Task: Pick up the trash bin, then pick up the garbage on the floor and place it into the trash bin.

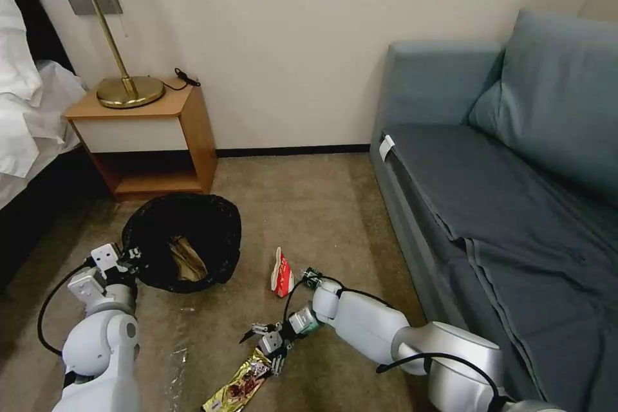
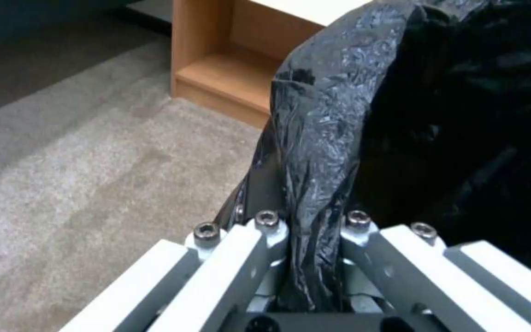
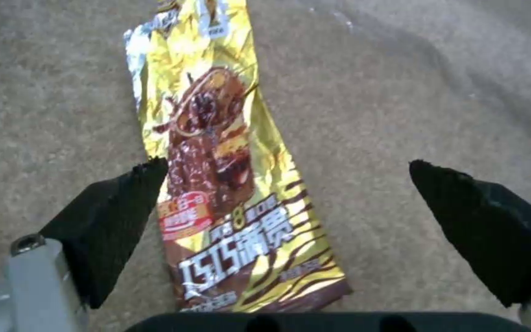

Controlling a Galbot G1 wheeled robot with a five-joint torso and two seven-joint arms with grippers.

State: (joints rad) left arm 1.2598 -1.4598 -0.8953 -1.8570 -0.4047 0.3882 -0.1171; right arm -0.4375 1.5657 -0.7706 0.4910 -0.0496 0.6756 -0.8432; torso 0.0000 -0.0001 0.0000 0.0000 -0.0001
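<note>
Left hand (image 2: 305, 258) pinches the bin (image 1: 182, 241) rim, right hand (image 3: 290, 221) spread wide over the wrapper (image 3: 222, 161) — next, drop and close

Bin (image 1: 182, 244) on floor before nightstand (image 1: 145, 141); paper bag (image 1: 187, 259) inside it. Left gripper (image 1: 132, 253) at bin's left rim, right gripper (image 1: 267, 342) over wrapper (image 1: 239, 385). Packet (image 1: 282, 273) and bottle (image 1: 313, 277) between bin and sofa (image 1: 508, 206).

The crinkled black bag (image 1: 212, 232) hides the round bin's black wall, and the gold-brown foil snack wrapper (image 1: 237, 387) runs off the bottom edge.
</note>
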